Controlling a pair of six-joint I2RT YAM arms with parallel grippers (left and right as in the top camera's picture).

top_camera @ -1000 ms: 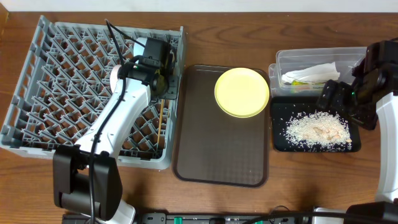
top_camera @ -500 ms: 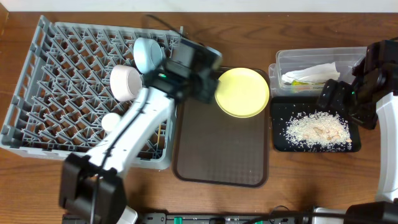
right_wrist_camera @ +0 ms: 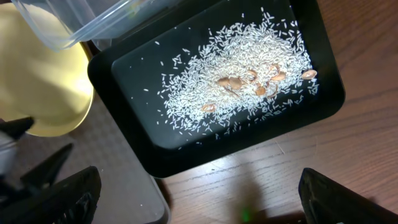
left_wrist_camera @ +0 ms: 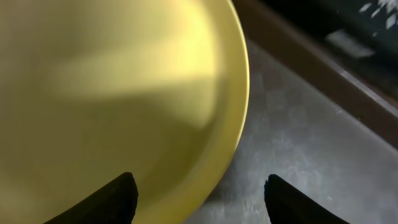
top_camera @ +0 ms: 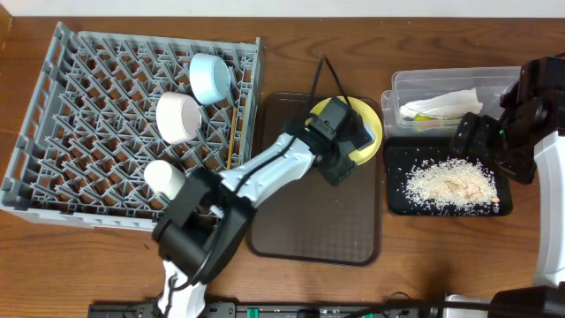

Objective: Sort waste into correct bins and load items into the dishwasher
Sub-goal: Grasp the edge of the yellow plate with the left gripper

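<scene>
While your left hand (left_wrist_camera: 200, 182), fingers apart, straddled the round yellow plate (left_wrist_camera: 112, 81), the next move looked like closing on its rim.

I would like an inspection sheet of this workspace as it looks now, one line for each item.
Surface: wooden table; brown serving tray in the middle.
Job's things: light blue bowl, white bowl, small white cup and chopsticks in the dish rack; yellow plate on the serving tray; napkin and wrapper in the clear tub; rice scraps in the black tray.
Clutter: nothing seen.
End effectors: left end effector open, astride the plate's rim; right end effector open, empty, above the black tray.
Cables: black cable at the left end effector.
Surroundings: nothing seen.
</scene>
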